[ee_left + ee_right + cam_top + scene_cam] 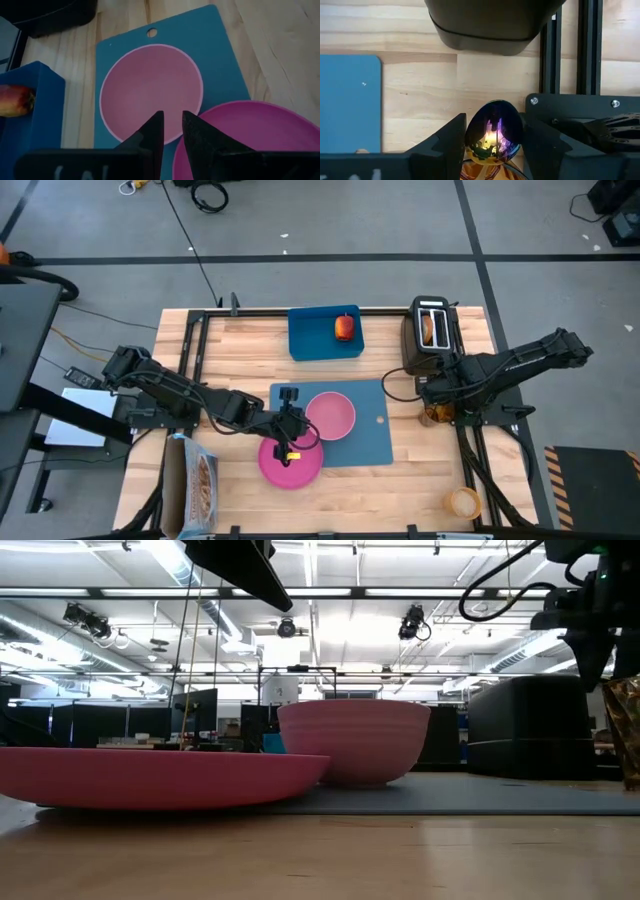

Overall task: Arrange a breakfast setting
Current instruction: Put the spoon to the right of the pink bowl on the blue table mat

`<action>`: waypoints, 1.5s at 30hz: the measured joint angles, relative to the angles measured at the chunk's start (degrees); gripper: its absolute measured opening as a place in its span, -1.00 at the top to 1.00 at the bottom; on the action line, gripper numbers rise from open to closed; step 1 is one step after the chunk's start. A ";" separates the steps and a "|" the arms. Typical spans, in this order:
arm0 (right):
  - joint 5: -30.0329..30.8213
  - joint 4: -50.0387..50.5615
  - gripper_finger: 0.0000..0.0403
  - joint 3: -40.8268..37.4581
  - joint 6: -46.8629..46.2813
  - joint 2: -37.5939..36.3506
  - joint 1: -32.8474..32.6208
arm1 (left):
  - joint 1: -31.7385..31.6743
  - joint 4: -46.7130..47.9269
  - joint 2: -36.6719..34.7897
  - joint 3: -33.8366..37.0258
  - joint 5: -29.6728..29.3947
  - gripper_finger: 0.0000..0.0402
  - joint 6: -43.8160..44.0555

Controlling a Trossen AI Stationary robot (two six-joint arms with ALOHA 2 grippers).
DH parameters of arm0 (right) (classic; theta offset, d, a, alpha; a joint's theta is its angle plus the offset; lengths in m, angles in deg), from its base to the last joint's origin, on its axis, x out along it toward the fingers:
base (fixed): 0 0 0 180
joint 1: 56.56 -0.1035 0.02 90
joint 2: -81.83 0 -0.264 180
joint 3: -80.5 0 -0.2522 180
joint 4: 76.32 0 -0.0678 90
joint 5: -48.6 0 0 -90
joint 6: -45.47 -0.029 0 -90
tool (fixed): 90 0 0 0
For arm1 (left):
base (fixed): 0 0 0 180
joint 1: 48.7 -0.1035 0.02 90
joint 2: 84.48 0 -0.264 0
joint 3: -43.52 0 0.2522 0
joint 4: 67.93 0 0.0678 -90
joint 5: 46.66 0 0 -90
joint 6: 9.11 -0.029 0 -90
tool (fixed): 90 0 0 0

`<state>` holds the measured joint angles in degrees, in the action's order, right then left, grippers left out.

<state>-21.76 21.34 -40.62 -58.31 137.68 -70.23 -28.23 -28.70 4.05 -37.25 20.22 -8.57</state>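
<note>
The left gripper (291, 446) hovers above the pink plate (297, 468) beside the mat (368, 438); the right gripper (492, 145), part-open, straddles a shiny spoon (494, 131); its slick bowl may slip.

L arm: extended across table toward centre, wrist high. Left gripper (291, 442) fingers (152, 135) nearly together, narrow gap, nothing seen between.

R arm: reaches in from right edge, elbow bent. Right gripper (433, 402) fingers (451, 142) astride a shiny rounded object.
</note>
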 joint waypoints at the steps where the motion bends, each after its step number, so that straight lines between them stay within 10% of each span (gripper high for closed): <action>1: -0.04 0.66 0.12 0.30 0.49 0.01 -0.01 | 0.00 0.14 0.00 0.00 0.00 0.61 0.06; 29: 4.34 5.48 0.12 29.50 33.36 0.59 -0.56 | -0.06 -7.23 0.00 0.00 1.06 0.61 0.36; 45: -3.26 -35.64 0.13 31.65 80.85 8.27 -13.49 | -5.63 -43.86 10.09 -0.04 24.63 0.21 -1.87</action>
<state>-25.02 -14.30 -8.97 22.54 145.96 -83.72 -33.87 -72.56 14.13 -37.29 44.86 -10.45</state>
